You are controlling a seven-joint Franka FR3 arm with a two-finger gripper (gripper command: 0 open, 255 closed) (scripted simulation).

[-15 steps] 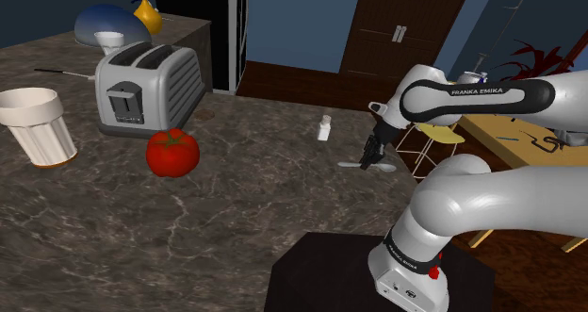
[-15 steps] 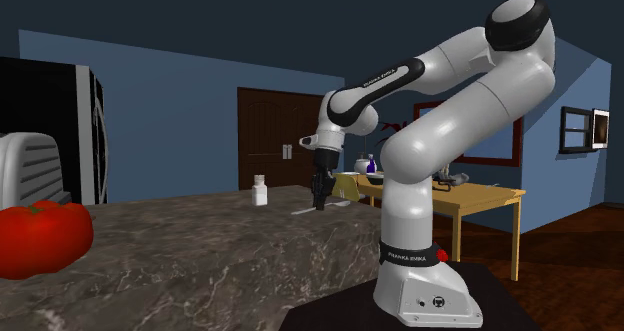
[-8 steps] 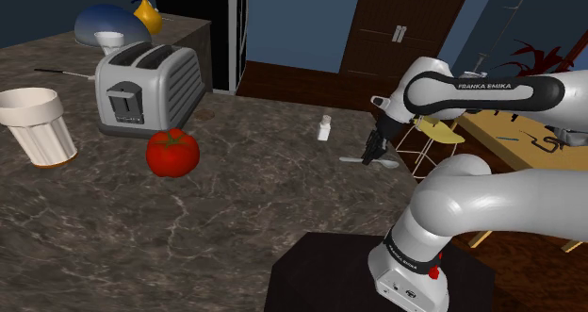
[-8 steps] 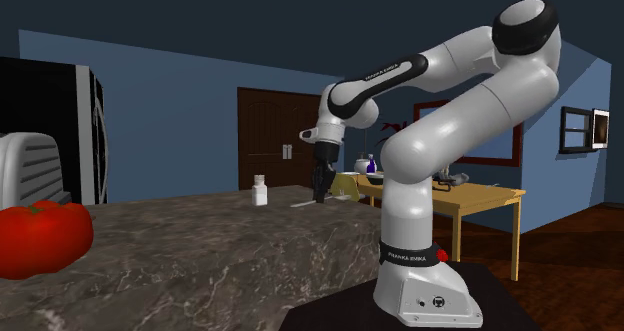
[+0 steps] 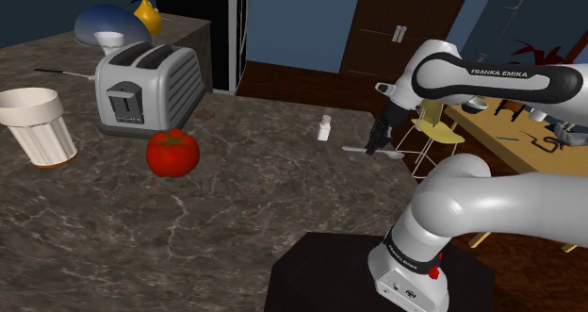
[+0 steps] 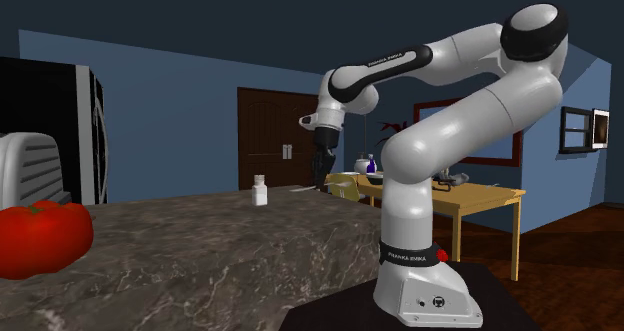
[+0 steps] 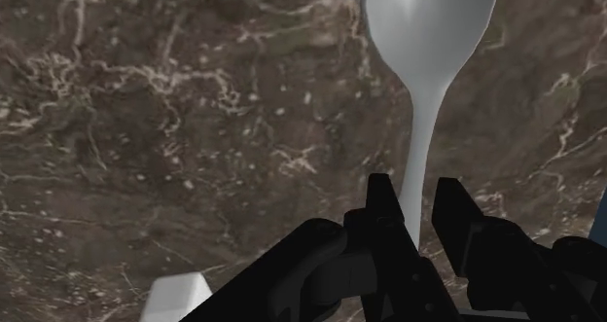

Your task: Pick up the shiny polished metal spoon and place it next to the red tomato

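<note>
Spoon [image 7: 425, 48] in clasp of hand [image 7: 415, 199]

Dark brown counter [image 5: 236, 216], veined pale like marble; spoon [image 7: 428, 23] silvery grey; tomato [image 5: 171, 152] red; cup [image 5: 38, 126] perhaps cream.

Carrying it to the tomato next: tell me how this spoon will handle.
The spoon looks rigid, so probably no droop. Its thin, glossy handle may slip in the gripper. The broad bowl, far from the grip, could pivot it.
</note>
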